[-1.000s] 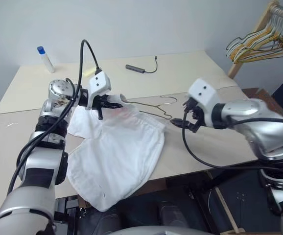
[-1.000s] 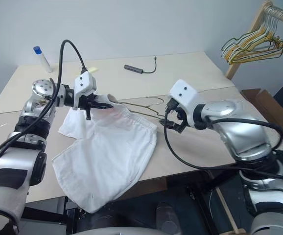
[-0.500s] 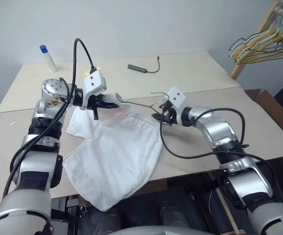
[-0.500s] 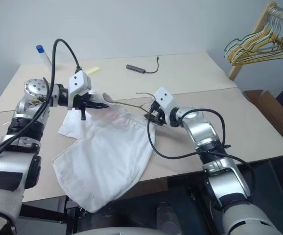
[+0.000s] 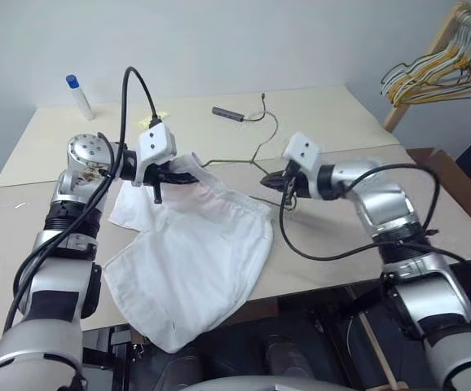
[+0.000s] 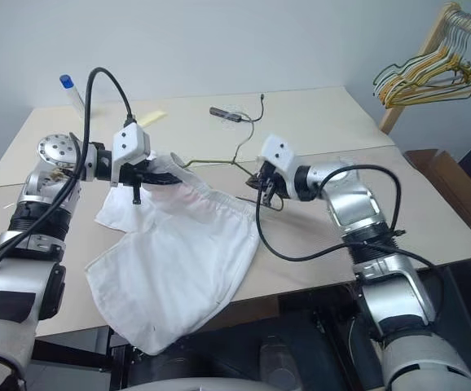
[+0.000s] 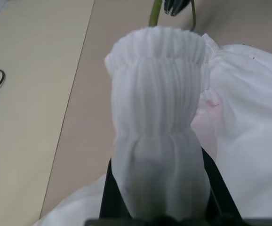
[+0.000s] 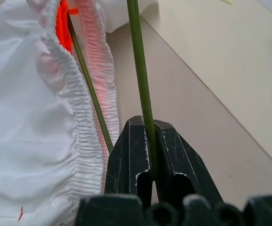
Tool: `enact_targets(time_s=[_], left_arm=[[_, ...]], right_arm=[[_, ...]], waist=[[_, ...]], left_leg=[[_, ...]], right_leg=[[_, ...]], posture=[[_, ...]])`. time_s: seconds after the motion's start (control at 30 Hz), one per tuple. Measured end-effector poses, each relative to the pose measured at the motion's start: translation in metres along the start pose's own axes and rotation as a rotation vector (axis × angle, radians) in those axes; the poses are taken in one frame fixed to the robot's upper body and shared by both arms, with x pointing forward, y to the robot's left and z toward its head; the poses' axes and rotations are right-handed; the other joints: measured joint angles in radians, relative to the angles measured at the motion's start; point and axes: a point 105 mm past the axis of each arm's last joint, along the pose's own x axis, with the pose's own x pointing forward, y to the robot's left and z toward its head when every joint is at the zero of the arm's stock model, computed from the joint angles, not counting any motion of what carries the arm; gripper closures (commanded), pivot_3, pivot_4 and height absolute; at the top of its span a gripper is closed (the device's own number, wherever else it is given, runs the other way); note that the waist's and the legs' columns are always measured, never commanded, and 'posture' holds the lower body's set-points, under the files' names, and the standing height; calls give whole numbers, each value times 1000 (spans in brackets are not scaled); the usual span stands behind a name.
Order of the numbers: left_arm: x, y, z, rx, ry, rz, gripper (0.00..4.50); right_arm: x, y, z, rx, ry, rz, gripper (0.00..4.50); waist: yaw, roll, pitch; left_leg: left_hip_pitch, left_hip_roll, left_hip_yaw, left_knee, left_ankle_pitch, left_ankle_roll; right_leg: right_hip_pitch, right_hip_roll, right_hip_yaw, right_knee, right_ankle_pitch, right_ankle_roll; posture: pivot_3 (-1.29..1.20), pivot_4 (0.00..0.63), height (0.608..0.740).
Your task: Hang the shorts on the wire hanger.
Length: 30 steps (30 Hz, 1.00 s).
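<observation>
The white shorts (image 5: 203,252) lie spread on the table (image 5: 341,236), one leg hanging over the front edge. My left gripper (image 5: 173,173) is shut on the gathered waistband (image 7: 157,94), which is bunched up and lifted off the table. The thin dark wire hanger (image 5: 231,161) runs from the waistband toward my right gripper (image 5: 279,181), its hook tilted up and away from the table. In the right wrist view my right gripper (image 8: 148,129) is shut on the wire hanger (image 8: 138,66). A second strand of wire passes beside the pink-tinted waistband (image 8: 79,94).
A white bottle with a blue cap (image 5: 78,98) stands at the far left. A dark adapter with a cable (image 5: 227,114) lies at the back of the table. A bunch of yellowish hangers (image 5: 431,77) hangs on a wooden rack at the right, above a cardboard box (image 5: 435,163).
My right gripper reached in to the hanger and shut on its wire. The hanger then tilted, its hook rising off the table. My left gripper kept its hold on the waistband.
</observation>
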Motion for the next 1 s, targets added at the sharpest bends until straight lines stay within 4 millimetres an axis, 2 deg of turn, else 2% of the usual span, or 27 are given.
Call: enact_targets(time_s=[0.17, 0.2, 0.27, 0.5, 0.7, 0.8, 0.9, 1.0], left_arm=[[11, 0, -6, 16, 36, -26, 3952], [13, 3, -3, 13, 28, -22, 3769], [15, 8, 2, -3, 19, -14, 3370], [17, 13, 5, 7, 12, -4, 1114], [19, 16, -1, 31, 45, 17, 1114], [15, 22, 10, 46, 19, 21, 1114], [0, 25, 23, 74, -27, -14, 1114], [-14, 23, 19, 90, -11, -28, 1114]], right_arm=[[-6, 4, 11, -60, 39, 65, 4265], [-7, 2, 13, -72, 45, 64, 4266], [-10, 0, 16, -88, 50, 60, 4267], [-10, 5, 23, -118, 39, 76, 4267], [-15, 7, 27, -150, 39, 86, 4267], [-17, 7, 27, -159, 46, 90, 4267], [-16, 7, 26, -164, 59, 85, 4267], [-18, 5, 24, -160, 72, 78, 4267]], waist=[[-2, 0, 0], [-1, 0, 0], [-2, 0, 0], [-12, 0, 0], [-15, 0, 0], [-17, 0, 0], [-29, 0, 0], [-41, 0, 0]], left_leg=[[0, 0, 1, 0, 0, 0], [-1, 0, 1, 1, 0, 0], [-1, 0, 1, 1, 0, 0], [-1, 0, 1, 0, 0, 0], [-1, 0, 1, 1, 0, 0], [-3, 0, 0, 1, 0, 0], [-3, 0, 0, 1, 0, 0], [-2, 0, 0, 1, 0, 0]], right_leg=[[0, 0, 0, -1, 0, 0], [0, 0, -1, 0, 0, 0], [0, 0, -1, 0, 0, 0], [-1, 0, 0, 0, 0, 0], [-1, 0, -1, 0, 0, 0], [-1, 0, -1, 0, 0, 0], [-1, 0, -1, 0, 0, 0], [-1, 0, -1, 0, 0, 0]], posture=[[-100, 0, 740], [-102, 0, 740], [-108, 0, 740], [-122, 0, 740], [-135, 0, 740], [-135, 0, 740], [-136, 0, 740], [-135, 0, 740]])
